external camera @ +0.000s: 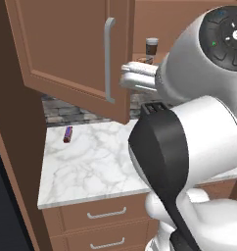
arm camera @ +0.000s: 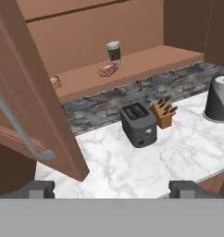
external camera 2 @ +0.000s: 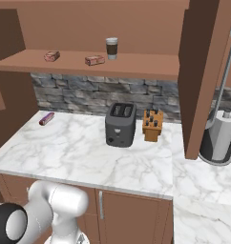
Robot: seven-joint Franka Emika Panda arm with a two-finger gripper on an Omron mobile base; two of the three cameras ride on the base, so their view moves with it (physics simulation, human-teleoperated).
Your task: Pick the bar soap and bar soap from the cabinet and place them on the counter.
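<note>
**Operator:** Nearest entry first?

**Clerk:** Item 1, gripper (arm camera: 111, 189). The claw is spread wide and holds nothing. It hangs out over the counter's front edge, well short of the cabinet.

**Operator:** Next?

**Clerk:** Item 2, open cabinet door (arm camera: 37, 97) with its silver handle (arm camera: 16, 125), close beside the hand. This is your first hazard. If you swing in toward the shelf without clearing it, you are likely to clip the door's edge or catch a finger on the handle.

**Operator:** And the counter?

**Clerk:** Item 3, counter (external camera 2: 79, 157). The white marble is bare along the front edge, so I judge there is good room to set things down.
- Toward the back edge stand the toaster (external camera 2: 120, 124) and, just beside it, the knife block (external camera 2: 152, 125).
- A purple stick (external camera 2: 46, 118) lies near the back left corner.
- If you come in low, your wrist could knock the toaster.

**Operator:** The goods?

**Clerk:** Item 4, cabinet shelf (external camera 2: 146, 66), which holds both bars, neither of them picked yet.
- Bar soap A (external camera 2: 52, 56) lies near the shelf's left end.
- Bar soap B (external camera 2: 94, 60) lies toward the middle.
- Both are flat and low. If you close too high, the fingers will probably skate off the rim and push the bar toward the shelf's back.

**Operator:** Farthest?

**Clerk:** Item 5, paper cup (external camera 2: 111, 47), upright, just beside bar soap B but not touching it. With the claw this wide, one finger could tip the cup as you straddle that bar. I suggest you take bar soap A first, or approach bar soap B from the side away from the cup.
</note>
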